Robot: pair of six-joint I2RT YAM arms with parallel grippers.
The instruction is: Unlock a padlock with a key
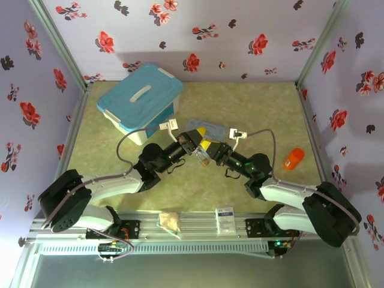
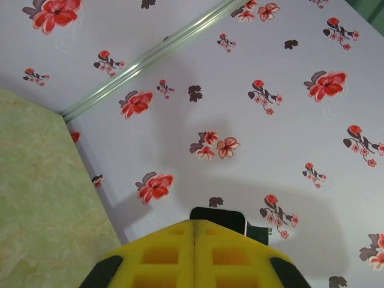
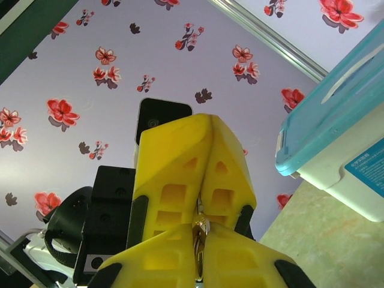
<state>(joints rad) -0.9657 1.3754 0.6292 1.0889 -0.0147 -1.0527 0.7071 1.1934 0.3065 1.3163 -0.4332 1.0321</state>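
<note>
Both arms meet above the middle of the table. My right gripper (image 1: 209,149) (image 3: 200,243) is closing on a small shiny thing (image 3: 200,228) wedged edge-on between its yellow fingers. My left gripper (image 1: 196,137) (image 3: 202,204) faces it tip to tip and is shut, its fingers (image 2: 193,225) pressed together. A thin silvery sliver runs up into the left gripper's seam. I cannot tell whether that sliver is the key or the padlock's shackle. The key cannot be made out anywhere else.
A white box with a blue lid (image 1: 141,99) (image 3: 336,132) stands at the back left. An orange cylinder (image 1: 293,158) lies to the right. A pale blue tin (image 1: 211,128) lies just behind the grippers. Two small packets (image 1: 170,221) (image 1: 225,217) rest on the front rail.
</note>
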